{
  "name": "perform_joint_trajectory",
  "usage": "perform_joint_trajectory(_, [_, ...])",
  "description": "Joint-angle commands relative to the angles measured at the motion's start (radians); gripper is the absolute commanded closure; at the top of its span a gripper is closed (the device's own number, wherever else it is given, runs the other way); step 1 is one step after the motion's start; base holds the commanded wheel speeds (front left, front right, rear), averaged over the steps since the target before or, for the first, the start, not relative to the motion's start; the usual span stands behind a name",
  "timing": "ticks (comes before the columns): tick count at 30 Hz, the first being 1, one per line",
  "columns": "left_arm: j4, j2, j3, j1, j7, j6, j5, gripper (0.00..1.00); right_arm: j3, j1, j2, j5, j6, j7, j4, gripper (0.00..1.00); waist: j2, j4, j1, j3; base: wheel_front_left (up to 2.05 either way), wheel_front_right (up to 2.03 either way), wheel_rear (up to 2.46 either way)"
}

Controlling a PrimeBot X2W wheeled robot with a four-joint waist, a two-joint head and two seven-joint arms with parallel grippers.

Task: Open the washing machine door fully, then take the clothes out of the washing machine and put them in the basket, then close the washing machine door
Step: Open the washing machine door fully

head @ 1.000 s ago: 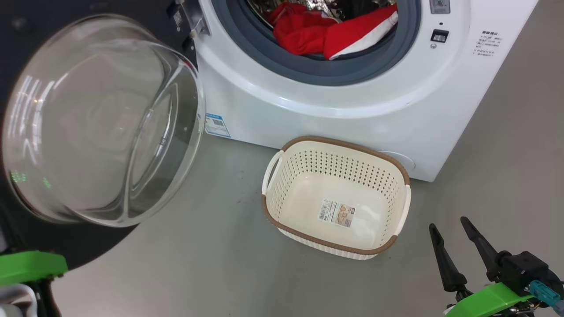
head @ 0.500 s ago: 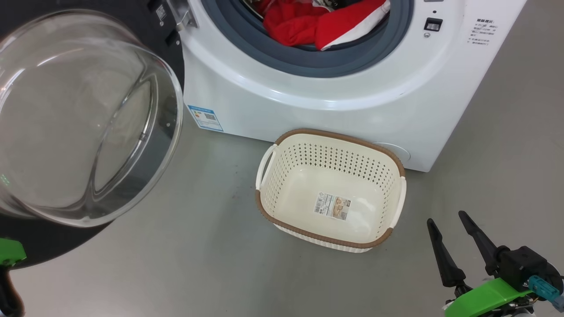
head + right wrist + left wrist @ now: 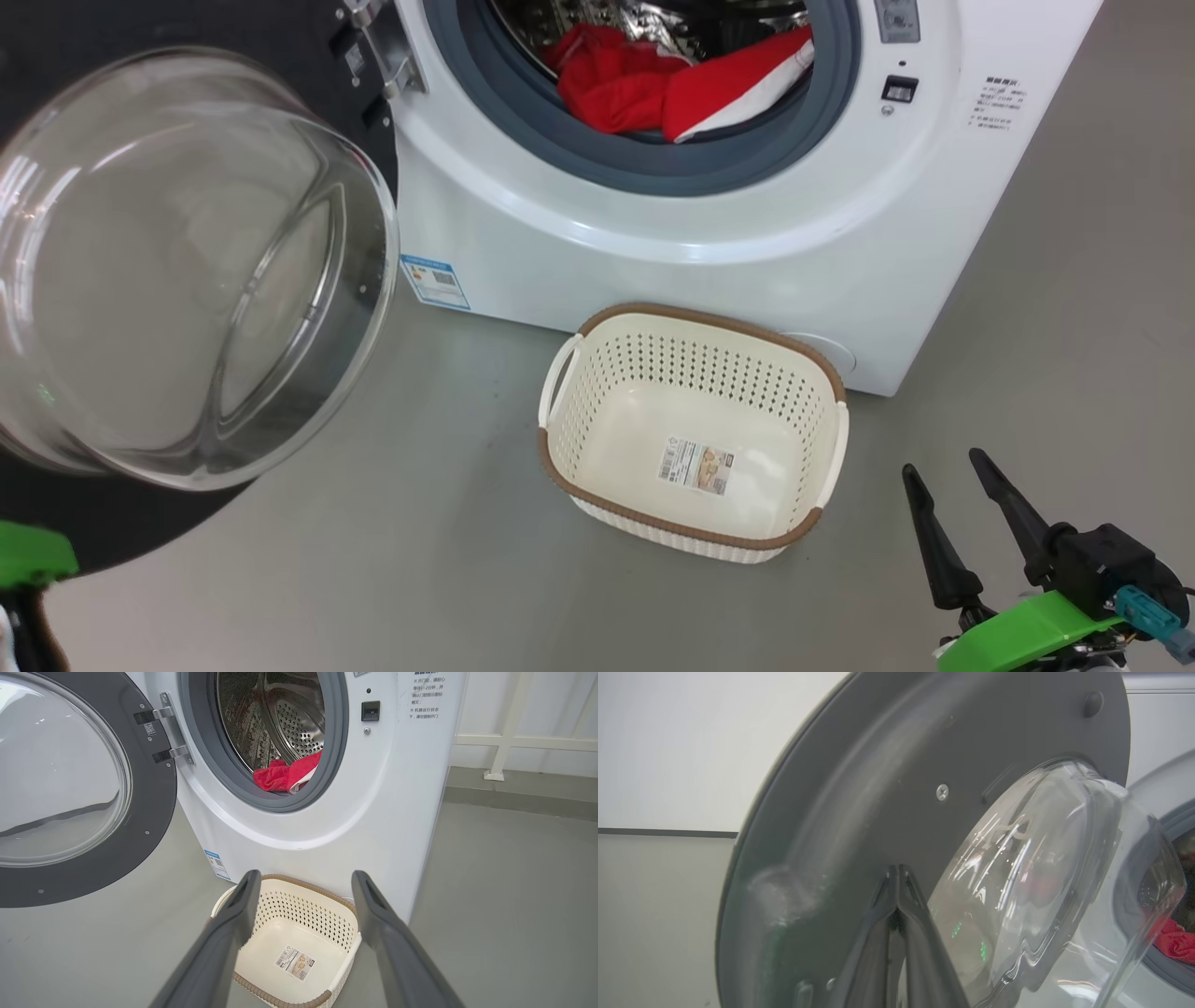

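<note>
I'm pushing the washing machine door [image 3: 859, 793] wide, left gripper [image 3: 899, 873] clenched. Next I'm sending the released right gripper [image 3: 941, 463] for the clothes [image 3: 653, 89].

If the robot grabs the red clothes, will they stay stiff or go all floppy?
Probably floppy: the clothes lie crumpled in the drum, so they would likely droop when lifted. Likely light: it's a small heap of thin-looking fabric. A trailing end might catch on the grey seal.
</note>
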Motion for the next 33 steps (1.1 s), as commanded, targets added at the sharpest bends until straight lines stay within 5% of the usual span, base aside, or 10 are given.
perform_joint_trajectory(1, [-0.027, 0.038, 0.005, 0.039, -0.005, -0.005, -0.004, 1.0, 0.021, -0.002, -0.001, -0.011, 0.005, -0.009, -0.026, 0.0, 0.0, -0.004, 0.0, -0.021, 0.0, 0.0, 0.0])
perform_joint_trajectory(14, [-0.202, -0.008, -0.213, 0.282, -0.005, -0.006, -0.088, 0.98, -0.007, 0.025, 0.027, -0.009, 0.005, -0.009, -0.022, 0.0, 0.0, -0.011, 0.0, -0.091, 0.0, 0.0, 0.0])
perform_joint_trajectory(18, [-0.257, -0.011, -0.273, 0.34, -0.005, -0.006, -0.106, 0.85, -0.014, 0.032, 0.029, -0.008, 0.005, -0.009, -0.024, 0.0, 0.0, -0.025, 0.0, -0.101, 0.0, 0.0, 0.0])
perform_joint_trajectory(22, [-0.289, -0.012, -0.324, 0.384, -0.005, -0.006, -0.116, 0.56, -0.028, 0.036, 0.03, -0.01, 0.005, -0.009, -0.03, 0.0, 0.0, -0.048, 0.0, -0.108, 0.0, 0.0, 0.0])
perform_joint_trajectory(23, [-0.289, -0.012, -0.324, 0.384, -0.005, -0.006, -0.116, 0.56, -0.028, 0.036, 0.03, -0.01, 0.005, -0.009, -0.03, 0.0, 0.0, -0.048, 0.0, -0.108, 0.0, 0.0, 0.0])
perform_joint_trajectory(24, [-0.296, -0.013, -0.341, 0.39, -0.005, -0.006, -0.12, 0.45, -0.034, 0.037, 0.031, -0.011, 0.005, -0.009, -0.032, 0.0, 0.0, -0.054, 0.0, -0.109, 0.0, 0.0, 0.0])
perform_joint_trajectory(26, [-0.31, -0.013, -0.366, 0.4, -0.005, -0.006, -0.131, 0.0, -0.042, 0.04, 0.032, -0.012, 0.005, -0.009, -0.035, 0.0, 0.0, -0.068, 0.0, -0.111, 0.0, 0.0, 0.0])
perform_joint_trajectory(33, [-0.344, -0.013, -0.44, 0.414, -0.005, -0.006, -0.15, 0.0, -0.068, 0.044, 0.034, -0.013, 0.005, -0.009, -0.044, 0.0, 0.0, -0.13, 0.0, -0.108, 0.0, 0.0, 0.0])
